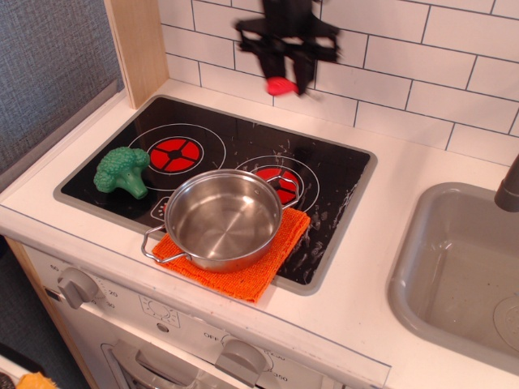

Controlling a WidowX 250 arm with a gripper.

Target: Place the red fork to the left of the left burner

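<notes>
From my seat, the cooktop is my landmark. On its left half sits the left burner, with the broccoli just in front and left of it. The pot stands on the cloth at the cooktop's front edge, partly covering the right burner. High above the cooktop's back edge, I see the gripper holding the fork. The sink lies well right of the cooktop.

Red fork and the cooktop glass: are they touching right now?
Apart. The only view shows the red fork clamped in the gripper, raised in front of the wall tiles, with open space between it and the cooktop glass below.
</notes>
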